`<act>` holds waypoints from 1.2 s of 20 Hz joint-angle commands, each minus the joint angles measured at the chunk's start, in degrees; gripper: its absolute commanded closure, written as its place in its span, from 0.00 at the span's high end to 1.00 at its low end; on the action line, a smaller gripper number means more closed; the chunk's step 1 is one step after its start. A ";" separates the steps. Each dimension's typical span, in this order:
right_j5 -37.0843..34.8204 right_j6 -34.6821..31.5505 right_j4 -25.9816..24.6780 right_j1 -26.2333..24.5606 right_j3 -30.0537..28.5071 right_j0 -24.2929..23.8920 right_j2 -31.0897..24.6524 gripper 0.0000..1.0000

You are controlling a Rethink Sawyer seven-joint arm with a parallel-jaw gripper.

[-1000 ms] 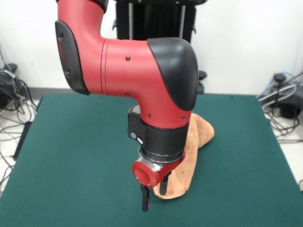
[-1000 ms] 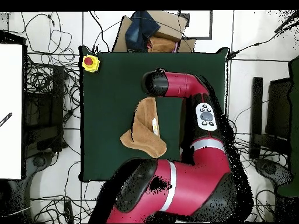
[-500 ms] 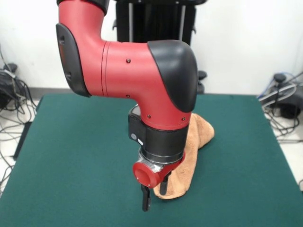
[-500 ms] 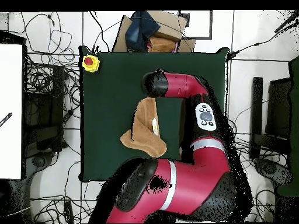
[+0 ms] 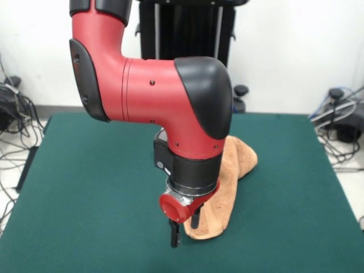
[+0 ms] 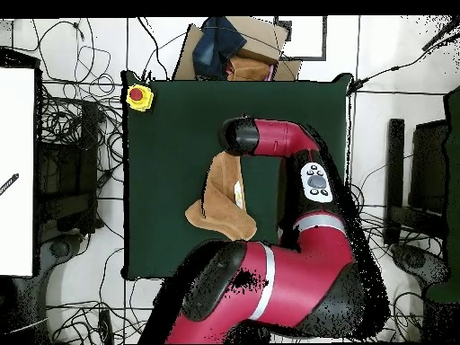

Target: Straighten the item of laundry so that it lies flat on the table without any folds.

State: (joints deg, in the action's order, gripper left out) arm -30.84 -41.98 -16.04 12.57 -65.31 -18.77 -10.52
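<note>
The towel (image 5: pixel 227 187) is seen lying in a long folded heap on the table (image 5: pixel 91 187), running from a bunched end toward the far side down to a rounded fold at the near end. It is far from flat: layers are doubled over along its whole length, and in the overhead view a pale strip, perhaps a label or hem, is glimpsed in the crease.

The gripper (image 5: pixel 185 227) is held low at the near end of the towel (image 6: pixel 220 202), wrist pointing straight down. Two dark fingers are made out below the red flange: one (image 5: pixel 174 234) hangs on the bare felt side, the other (image 5: pixel 196 216) hangs over the towel's near end. A gap is seen between them, so the jaws are judged to be parted; no cloth can be seen pinched between them.

The step in hand is judged to be the taking of a grasp at that near fold, with the straightening itself not yet begun. For the next move, the fingers would need to be closed on the top layer only, and the cloth then drawn outward across the open felt so that the fold is opened rather than dragged along whole.
</note>
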 commanded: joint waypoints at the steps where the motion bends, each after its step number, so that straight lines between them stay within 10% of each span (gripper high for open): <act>1: -4.45 -4.91 -1.59 -1.08 -7.40 -0.79 -1.14 1.00; 24: 7.77 -8.45 -0.54 -2.50 -6.97 -1.58 -5.32 1.00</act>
State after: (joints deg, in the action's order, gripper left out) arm -26.33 -41.98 -16.02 12.06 -68.39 -19.87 -10.69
